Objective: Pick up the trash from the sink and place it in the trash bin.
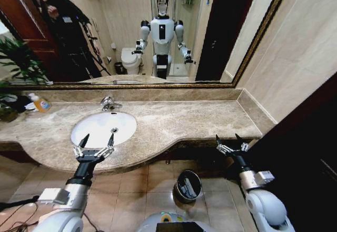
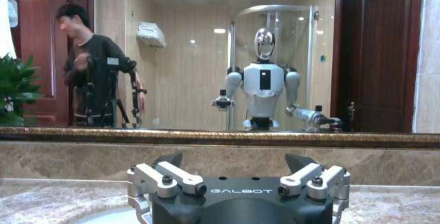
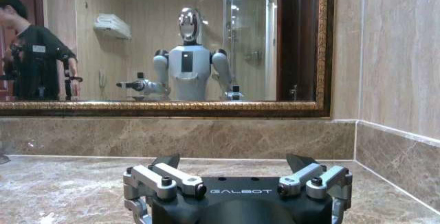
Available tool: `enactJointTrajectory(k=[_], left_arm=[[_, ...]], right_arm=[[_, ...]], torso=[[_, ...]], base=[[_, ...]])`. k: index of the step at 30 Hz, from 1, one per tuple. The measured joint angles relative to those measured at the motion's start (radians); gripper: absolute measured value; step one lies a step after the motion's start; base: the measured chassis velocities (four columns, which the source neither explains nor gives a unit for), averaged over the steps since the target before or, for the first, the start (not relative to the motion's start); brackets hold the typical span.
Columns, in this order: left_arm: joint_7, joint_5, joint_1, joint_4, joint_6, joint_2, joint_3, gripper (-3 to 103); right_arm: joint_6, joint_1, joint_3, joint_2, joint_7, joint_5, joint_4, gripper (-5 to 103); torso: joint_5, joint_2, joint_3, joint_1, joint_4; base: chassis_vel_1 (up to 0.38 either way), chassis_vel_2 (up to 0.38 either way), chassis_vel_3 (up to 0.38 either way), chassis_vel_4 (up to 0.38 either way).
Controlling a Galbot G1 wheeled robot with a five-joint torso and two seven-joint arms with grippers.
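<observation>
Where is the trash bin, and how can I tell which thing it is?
Find the long marble counter under the big mirror, then look down at the tiled floor in front of it. The trash bin stands there, between the robot's two arms, nearer the right claw. It is small, round and black with a shiny silvery rim, unlike the white sink above.

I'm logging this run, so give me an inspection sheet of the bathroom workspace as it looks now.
Surface: beige marble counter, bare at right.
Job's things: sink, no trash seen in it; trash bin on floor below.
Clutter: orange-labelled bottle and dark bundle at counter's far left.
Grippers: left gripper open at sink's front edge; right gripper open at counter's right end.
Cables: some on floor.
Surroundings: mirror, plant.
</observation>
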Motion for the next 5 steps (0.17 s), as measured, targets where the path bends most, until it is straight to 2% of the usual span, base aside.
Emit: enactJointTrajectory(k=[5], left_arm=[[0.000, 0.000, 0.000, 0.000, 0.000, 0.000, 0.000, 100]], right_arm=[[0.000, 0.000, 0.000, 0.000, 0.000, 0.000, 0.000, 100]], torso=[[0.0000, 0.000, 0.000, 0.000, 0.0000]], base=[[0.000, 0.000, 0.000, 0.000]])
